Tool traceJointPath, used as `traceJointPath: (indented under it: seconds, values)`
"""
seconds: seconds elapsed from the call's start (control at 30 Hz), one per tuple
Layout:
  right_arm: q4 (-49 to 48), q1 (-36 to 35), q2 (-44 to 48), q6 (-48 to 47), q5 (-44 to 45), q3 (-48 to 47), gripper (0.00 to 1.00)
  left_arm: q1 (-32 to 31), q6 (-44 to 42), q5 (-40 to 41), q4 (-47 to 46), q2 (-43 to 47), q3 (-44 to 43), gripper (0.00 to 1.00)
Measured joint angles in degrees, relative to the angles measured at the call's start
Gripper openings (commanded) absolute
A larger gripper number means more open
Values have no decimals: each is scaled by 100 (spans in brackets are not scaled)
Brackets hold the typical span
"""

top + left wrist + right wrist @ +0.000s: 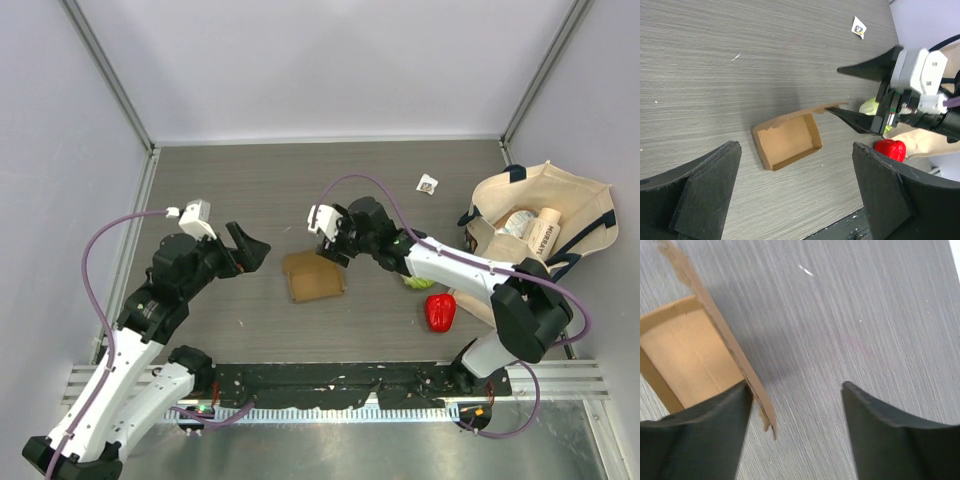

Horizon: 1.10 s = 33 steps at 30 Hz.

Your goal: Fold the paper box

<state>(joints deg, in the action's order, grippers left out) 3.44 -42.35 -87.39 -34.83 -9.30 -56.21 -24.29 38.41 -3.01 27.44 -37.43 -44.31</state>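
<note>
though open-topped, paper box (787, 142), flap (816, 108) raised

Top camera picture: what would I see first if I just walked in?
Probably the small brown cardboard box lying open in the middle of the grey table, with the right gripper open beside its raised flap. Next, the shiny red pepper to its right, and the cream tote bag at the table's right edge.
</note>
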Motion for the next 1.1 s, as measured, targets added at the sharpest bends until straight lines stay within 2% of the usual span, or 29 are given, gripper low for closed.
traceJointPath:
  seconds: [0.17, 0.43, 0.47, 0.6, 0.67, 0.77, 0.93, 1.03, 1.1]
  values:
    - [-330, 214, 238, 466, 129, 7, 84, -114, -170, 42, 13, 111, 0, 97]
    - [-1438, 1029, 726, 1482, 37, 116, 85, -295, -319, 44, 24, 273, 11, 97]
    - [-1561, 1108, 726, 1620, 39, 116, 87, -321, -330, 46, 26, 278, 17, 97]
    - [-1600, 1412, 505, 2605, 396, -181, 87, -417, -442, 87, 24, 317, 37, 97]
    - [-1204, 1554, -15, 3178, 1058, -955, 88, -457, -474, 114, 26, 308, 37, 97]
    - [-20, 1805, -1370, 4050, 2402, -3117, 88, -511, -546, 153, 22, 271, 37, 97]
    - [2068, 2225, -3652, 5309, 3762, -6607, 88, -560, -595, 168, 20, 197, 44, 97]
    - [3088, 2518, -4568, 5871, 3993, -7619, 88, -564, -595, 166, 20, 153, 61, 97]
    - [3554, 2719, -4975, 6131, 4028, -7772, 88, -566, -595, 164, 17, 114, 63, 97]
